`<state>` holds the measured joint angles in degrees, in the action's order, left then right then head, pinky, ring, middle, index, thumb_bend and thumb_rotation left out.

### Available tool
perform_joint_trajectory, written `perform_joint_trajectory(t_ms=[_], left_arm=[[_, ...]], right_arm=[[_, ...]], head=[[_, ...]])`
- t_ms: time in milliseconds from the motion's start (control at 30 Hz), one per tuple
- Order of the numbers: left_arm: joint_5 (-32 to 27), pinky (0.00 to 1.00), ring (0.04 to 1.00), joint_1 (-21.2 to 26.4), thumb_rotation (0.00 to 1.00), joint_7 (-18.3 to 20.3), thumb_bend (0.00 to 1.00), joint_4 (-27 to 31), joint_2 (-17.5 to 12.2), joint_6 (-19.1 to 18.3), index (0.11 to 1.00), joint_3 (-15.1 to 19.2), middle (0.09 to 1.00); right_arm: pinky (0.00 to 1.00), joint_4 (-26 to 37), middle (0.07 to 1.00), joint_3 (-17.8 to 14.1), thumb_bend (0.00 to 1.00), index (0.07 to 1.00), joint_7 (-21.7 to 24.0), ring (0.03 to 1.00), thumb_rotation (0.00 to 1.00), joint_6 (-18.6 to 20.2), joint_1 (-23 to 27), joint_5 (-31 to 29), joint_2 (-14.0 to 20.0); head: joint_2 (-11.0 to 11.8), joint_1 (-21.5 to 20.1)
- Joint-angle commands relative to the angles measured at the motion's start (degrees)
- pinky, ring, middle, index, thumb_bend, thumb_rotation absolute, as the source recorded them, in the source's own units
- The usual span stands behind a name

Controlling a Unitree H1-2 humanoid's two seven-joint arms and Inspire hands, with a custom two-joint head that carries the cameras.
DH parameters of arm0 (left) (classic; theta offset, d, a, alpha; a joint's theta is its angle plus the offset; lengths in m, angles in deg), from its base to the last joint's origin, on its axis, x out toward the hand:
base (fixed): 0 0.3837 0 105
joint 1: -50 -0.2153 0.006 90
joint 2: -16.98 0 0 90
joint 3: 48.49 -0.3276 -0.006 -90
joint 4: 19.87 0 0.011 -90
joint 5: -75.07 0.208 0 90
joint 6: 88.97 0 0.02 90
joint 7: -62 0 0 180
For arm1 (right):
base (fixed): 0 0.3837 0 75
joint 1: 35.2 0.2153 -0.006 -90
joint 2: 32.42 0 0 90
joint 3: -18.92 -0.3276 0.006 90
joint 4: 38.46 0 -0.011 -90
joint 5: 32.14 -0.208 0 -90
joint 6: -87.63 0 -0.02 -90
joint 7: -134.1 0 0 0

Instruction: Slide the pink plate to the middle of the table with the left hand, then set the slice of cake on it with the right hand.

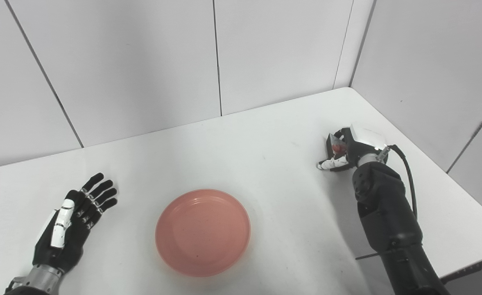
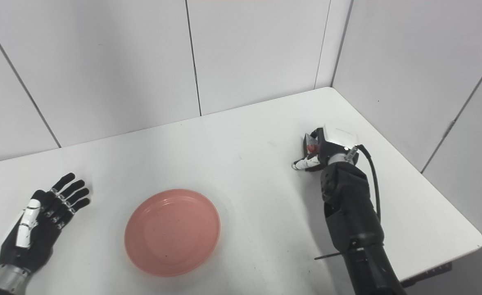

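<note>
Pink plate [image 1: 203, 232] lay empty on the white surface [image 1: 265, 135], near its front middle. Left hand [image 1: 71, 221] rested flat at the left, fingers spread, holding nothing, apart from the plate. Right hand [image 1: 343, 152] sat far right on the surface, fingers curled around the cake slice [image 1: 336, 145], a red bit showing on it.

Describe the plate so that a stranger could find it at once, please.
Start from the white table. Near its front edge, about in the middle, lies the plate, between the left robot hand and the right arm. It is round, pink and empty, the only dish there.
</note>
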<state>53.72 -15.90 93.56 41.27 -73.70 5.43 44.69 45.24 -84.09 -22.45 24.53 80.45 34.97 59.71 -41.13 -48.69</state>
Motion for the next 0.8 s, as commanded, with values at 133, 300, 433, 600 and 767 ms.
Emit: perform_joint_trajectory(t_ms=[133,300,433,600,767], left_arm=[[1.08,0.85,0.859,-6.01,0.91,-0.62,0.57,-3.77,0.56,-4.50,0.850,-0.82,0.863],[1.05,0.85,0.860,-6.21,0.91,-0.83,0.57,-2.99,0.68,-5.09,0.851,-0.88,0.862],[0.82,0.85,0.860,-6.38,0.91,-0.82,0.56,-2.52,0.81,-5.27,0.850,-0.84,0.862],[0.78,0.85,0.859,-6.60,0.91,-1.23,0.55,-1.57,1.05,-5.98,0.848,-0.87,0.860],[0.59,0.85,0.859,-6.58,0.91,-1.46,0.54,-1.36,1.43,-6.36,0.848,-0.78,0.859]], right_arm=[[0.45,2.04,0.659,-1.93,0.92,0.694,2.99,0.576,0.07,0.00,0.61,3.73,-0.69],[0.29,1.40,0.456,-2.31,0.57,0.587,1.91,0.362,0.00,0.00,0.44,4.96,-0.73],[0.32,2.65,0.487,-1.91,0.52,0.542,0.23,0.392,0.00,0.01,-0.50,4.52,-0.78],[0.27,5.58,0.531,-2.59,0.51,0.494,0.06,0.396,0.00,0.00,-0.55,1.70,-0.47],[0.28,9.87,0.485,-1.74,0.51,0.560,-0.25,0.363,0.00,-0.01,-0.72,0.01,0.56]], head=[[-0.08,0.20],[-0.18,0.59],[-0.30,0.89],[-0.30,0.98],[-0.36,1.70]])
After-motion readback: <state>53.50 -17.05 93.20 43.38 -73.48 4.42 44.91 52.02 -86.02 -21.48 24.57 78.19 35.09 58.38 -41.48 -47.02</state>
